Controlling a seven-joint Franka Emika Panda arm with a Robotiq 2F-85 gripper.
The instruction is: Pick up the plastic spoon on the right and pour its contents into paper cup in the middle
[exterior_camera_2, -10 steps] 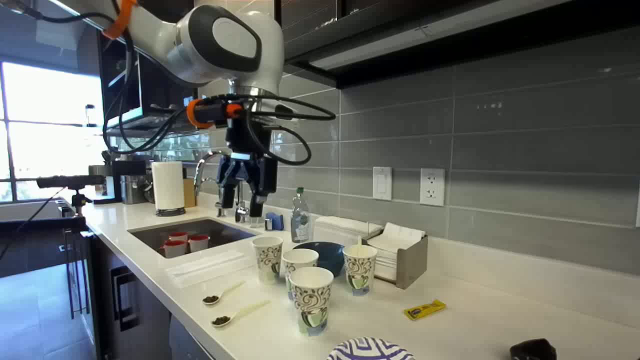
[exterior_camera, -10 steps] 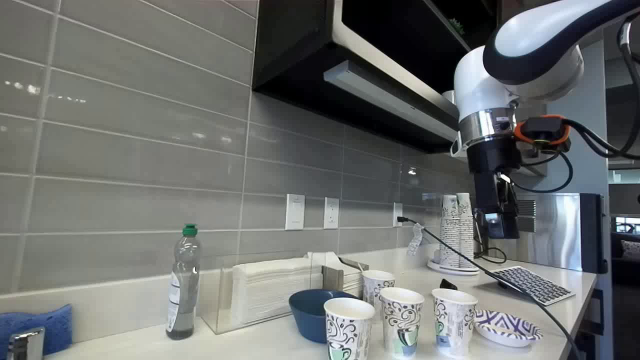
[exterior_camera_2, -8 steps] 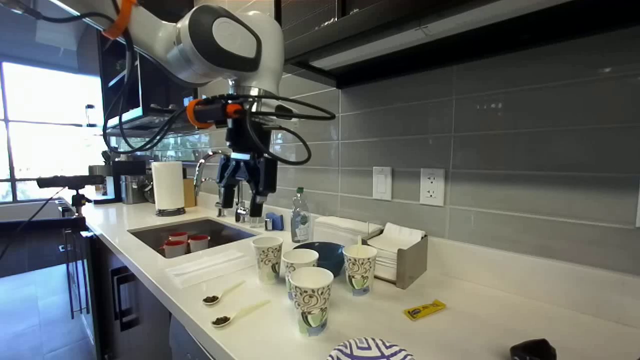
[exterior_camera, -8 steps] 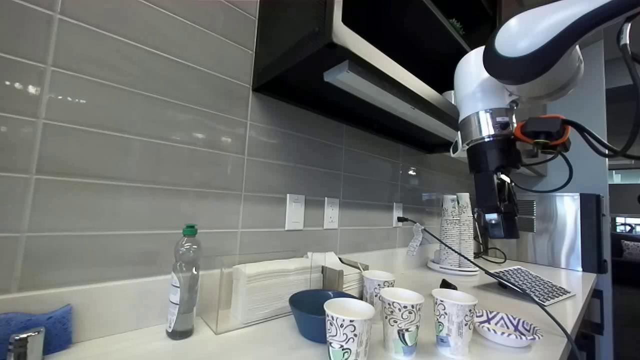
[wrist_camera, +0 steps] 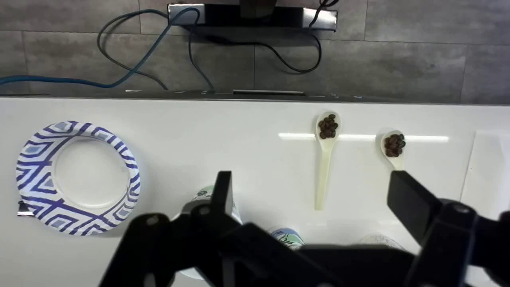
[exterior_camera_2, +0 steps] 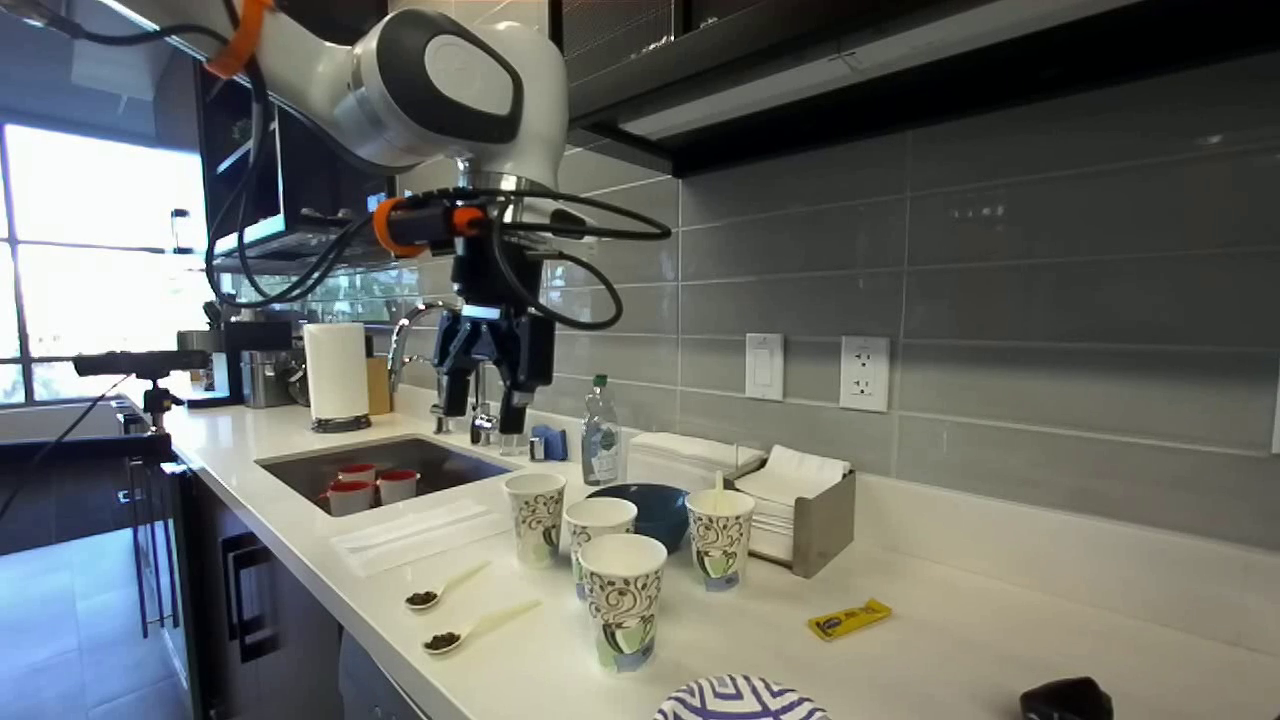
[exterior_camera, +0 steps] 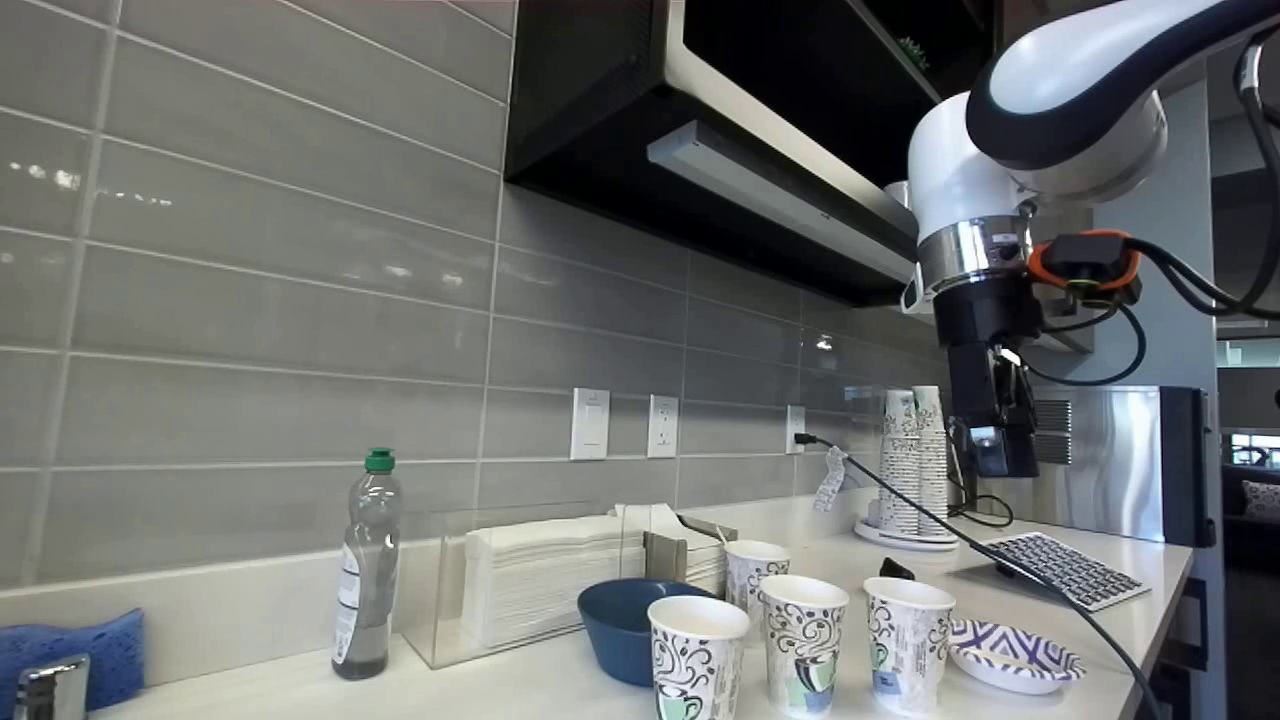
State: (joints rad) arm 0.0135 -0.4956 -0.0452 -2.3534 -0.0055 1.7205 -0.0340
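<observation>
Gripper (exterior_camera_2: 484,413), jaws wide apart, above counter (exterior_camera_2: 960,620) with three paper cups (exterior_camera_2: 625,605) between spoons (wrist_camera: 324,164) and blue bowl (exterior_camera: 615,635)

I can read no word, number or brand in any of my views — only spots where print or marks seem to sit, all too small or blurred for me; the green-capped bottle (exterior_camera: 375,570) carries a label (exterior_camera_2: 604,453) whose lines I cannot make out; the yellow packet (exterior_camera_2: 850,620) bears darker marks, illegible to me; the keyboard's keys (exterior_camera: 1065,570) are too small to read; a pale sticker (exterior_camera: 1004,240) sits on my metal collar (exterior_camera: 965,260), its marks blurred; a white tag (exterior_camera: 829,480) hangs by the black cord (exterior_camera: 862,467), unreadable; and the paper cup (exterior_camera: 908,640) at the right of the row in an exterior view has fine marks — print or pattern, I cannot tell which.
</observation>
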